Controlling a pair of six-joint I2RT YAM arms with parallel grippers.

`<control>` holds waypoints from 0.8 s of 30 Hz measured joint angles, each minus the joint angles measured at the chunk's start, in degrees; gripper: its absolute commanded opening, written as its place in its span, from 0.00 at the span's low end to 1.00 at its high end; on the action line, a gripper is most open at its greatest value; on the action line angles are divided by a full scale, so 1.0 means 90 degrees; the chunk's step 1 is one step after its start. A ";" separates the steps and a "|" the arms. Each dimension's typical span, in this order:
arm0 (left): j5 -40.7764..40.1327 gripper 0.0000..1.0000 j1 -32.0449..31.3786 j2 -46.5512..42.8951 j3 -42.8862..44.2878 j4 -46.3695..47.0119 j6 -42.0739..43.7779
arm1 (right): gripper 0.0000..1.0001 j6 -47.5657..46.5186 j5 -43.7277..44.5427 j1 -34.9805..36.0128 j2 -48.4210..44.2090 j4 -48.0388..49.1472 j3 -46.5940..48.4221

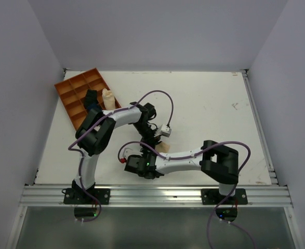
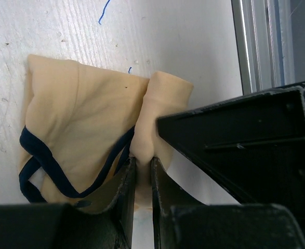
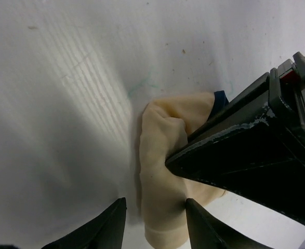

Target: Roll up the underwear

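While the left hand (image 2: pixel 143 171) pinches a raised fold of the underwear (image 2: pixel 84 119), seemingly anchoring the roll on the desk (image 2: pixel 168 41), the right hand (image 3: pixel 155 215) straddles its six-o'clock end, jaws open.

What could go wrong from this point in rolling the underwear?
1. The left gripper pinches only a narrow fold of the underwear; the fold could slip out and the roll loosen.
2. The right gripper, open around the cloth's end, sits very close to the left one, so they may collide.
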 measured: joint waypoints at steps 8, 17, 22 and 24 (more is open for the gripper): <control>0.0022 0.18 0.0000 0.0083 0.0085 -0.0090 -0.0056 | 0.46 -0.0367 -0.0216 -0.0357 0.0112 -0.0044 0.0002; 0.0068 0.27 0.0002 0.0117 0.0112 -0.0121 -0.0056 | 0.32 -0.0680 -0.0855 -0.0573 0.0022 0.0165 -0.0134; 0.0100 0.33 0.0104 0.0107 0.0092 -0.0090 -0.0061 | 0.32 -0.0687 -0.1175 -0.0731 -0.0005 0.0163 -0.0100; 0.0151 0.34 0.0238 0.0046 -0.0027 -0.0010 -0.0068 | 0.31 -0.0685 -0.1341 -0.0831 -0.0005 0.0187 -0.0046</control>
